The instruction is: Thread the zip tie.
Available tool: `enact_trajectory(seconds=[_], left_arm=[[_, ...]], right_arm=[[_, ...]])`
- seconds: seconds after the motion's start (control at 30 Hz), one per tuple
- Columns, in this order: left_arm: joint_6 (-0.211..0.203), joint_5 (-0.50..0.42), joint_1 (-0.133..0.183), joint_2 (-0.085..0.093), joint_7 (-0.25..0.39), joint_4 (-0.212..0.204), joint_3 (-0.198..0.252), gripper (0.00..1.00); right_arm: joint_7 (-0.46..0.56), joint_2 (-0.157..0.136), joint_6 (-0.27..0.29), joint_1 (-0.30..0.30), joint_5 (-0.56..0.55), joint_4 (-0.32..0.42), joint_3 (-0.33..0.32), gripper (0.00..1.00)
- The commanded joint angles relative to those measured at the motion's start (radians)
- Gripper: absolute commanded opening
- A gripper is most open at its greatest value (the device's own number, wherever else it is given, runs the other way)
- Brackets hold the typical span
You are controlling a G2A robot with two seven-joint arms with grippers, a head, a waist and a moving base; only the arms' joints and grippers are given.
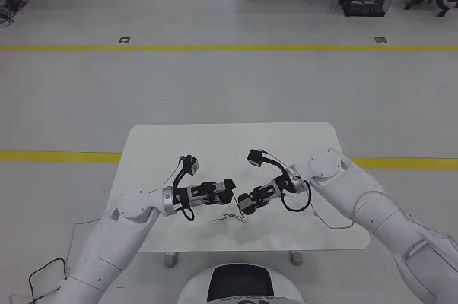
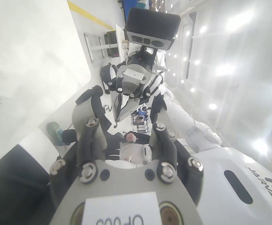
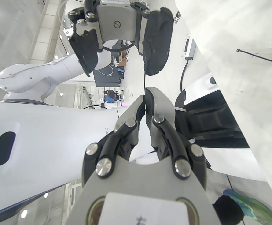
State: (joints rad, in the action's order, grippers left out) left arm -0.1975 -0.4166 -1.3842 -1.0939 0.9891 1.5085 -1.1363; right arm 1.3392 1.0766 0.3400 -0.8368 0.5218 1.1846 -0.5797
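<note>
Grey floor (image 1: 229,83) crossed by yellow lines (image 1: 229,48) is seen around a white table (image 1: 290,144); just below the centre of the top view's frame both grippers are brought tip to tip above it; the right gripper (image 3: 145,97) is pressed closed on a thin black zip tie (image 3: 145,85), whose long axis is directed straight from its tips toward the left gripper (image 3: 120,70); that gripper is spread wide with nothing held, one pad (image 3: 158,45) lying just beside the tie's free end; a second zip tie (image 3: 257,56) is left flat on the table, apart from both; the left gripper is judged the nearer to receive the end.
</note>
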Motion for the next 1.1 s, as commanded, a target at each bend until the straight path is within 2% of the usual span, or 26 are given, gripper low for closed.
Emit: enact_trajectory(seconds=[0.0,0.07,0.13,0.33,0.53,0.6,0.73,1.07], left_arm=[[0.000,0.002,0.001,0.001,-0.002,-0.001,0.003,0.41],[0.000,0.002,0.001,0.003,-0.005,-0.001,0.005,0.39],[0.000,0.004,0.002,0.004,-0.009,0.000,0.006,0.31],[-0.001,0.005,0.003,0.008,-0.014,0.000,0.011,0.35],[-0.004,0.015,0.006,0.012,-0.022,-0.004,0.020,0.31],[-0.004,0.016,0.007,0.013,-0.024,-0.004,0.022,0.25],[-0.006,0.014,0.009,0.015,-0.028,-0.006,0.028,0.19],[-0.005,0.012,0.015,0.020,-0.036,-0.012,0.042,0.17]], right_arm=[[0.006,0.003,0.000,-0.003,0.000,-0.004,-0.005,0.00],[0.012,0.006,0.000,-0.006,0.002,-0.010,-0.009,0.00],[0.015,0.010,0.000,-0.007,0.003,-0.015,-0.011,0.00],[0.023,0.020,0.000,-0.009,0.005,-0.032,-0.016,0.00],[0.032,0.031,0.000,-0.012,0.011,-0.044,-0.022,0.00],[0.035,0.034,0.000,-0.012,0.012,-0.048,-0.023,0.00],[0.042,0.041,0.000,-0.013,0.011,-0.056,-0.026,0.00],[0.046,0.053,0.000,-0.017,0.001,-0.065,-0.040,0.00]])
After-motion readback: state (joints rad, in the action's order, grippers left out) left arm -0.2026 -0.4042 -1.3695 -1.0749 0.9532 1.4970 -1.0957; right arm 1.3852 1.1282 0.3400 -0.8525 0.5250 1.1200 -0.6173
